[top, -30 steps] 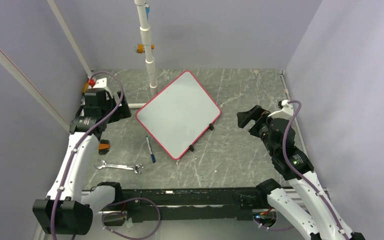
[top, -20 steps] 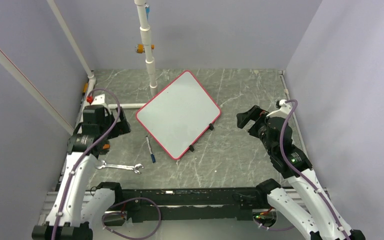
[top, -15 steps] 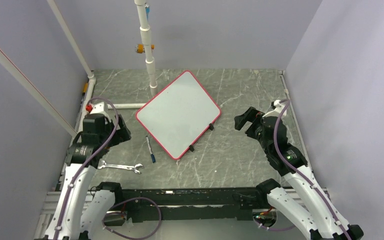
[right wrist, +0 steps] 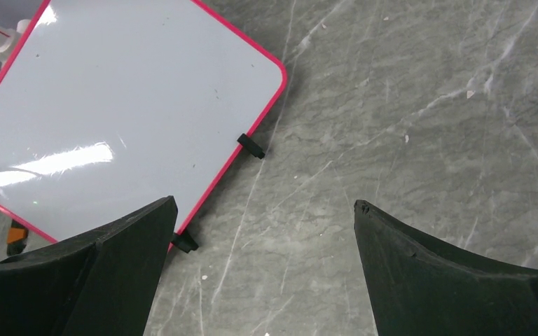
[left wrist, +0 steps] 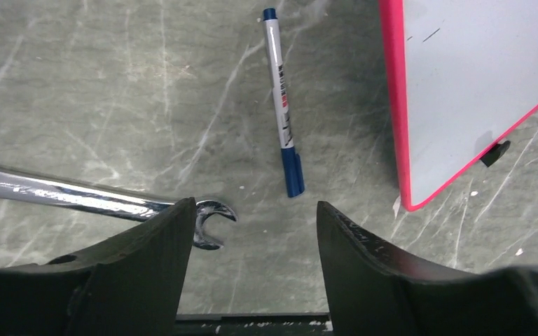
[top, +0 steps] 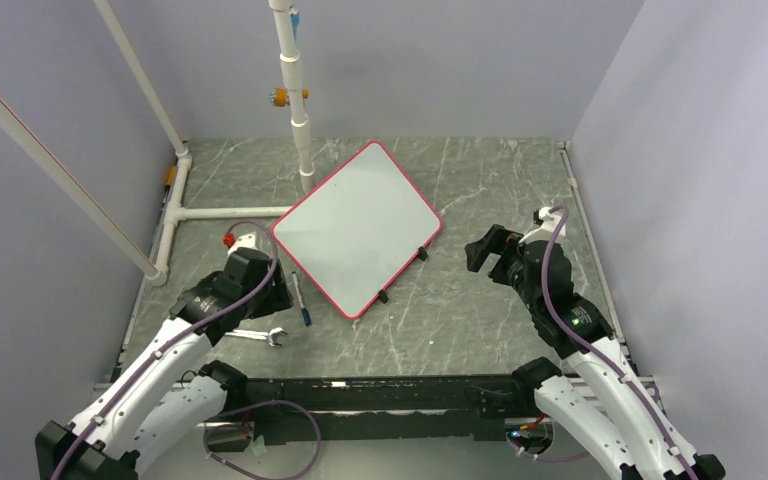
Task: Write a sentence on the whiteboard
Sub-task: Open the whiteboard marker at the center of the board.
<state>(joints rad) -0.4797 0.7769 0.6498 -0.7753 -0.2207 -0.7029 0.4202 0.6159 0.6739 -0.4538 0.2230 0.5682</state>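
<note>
left gripper (left wrist: 252,210) stood spread, empty; marker (left wrist: 282,105) just ahead | marker lay clear of whiteboard (top: 358,222) edge; wrench (left wrist: 98,199) near | right gripper (right wrist: 263,206) stood spread, empty

Nothing legible appears in any view. The marker (left wrist: 282,105) has a printed strip of dark and red characters along its white barrel, too small to make out. The whiteboard (left wrist: 476,84) shows only a few faint dark specks, none forming letters.

Even, soft light on my feeds.
I see a glare streak across the whiteboard (right wrist: 112,105); wrist views sharp, shadows faint.
</note>
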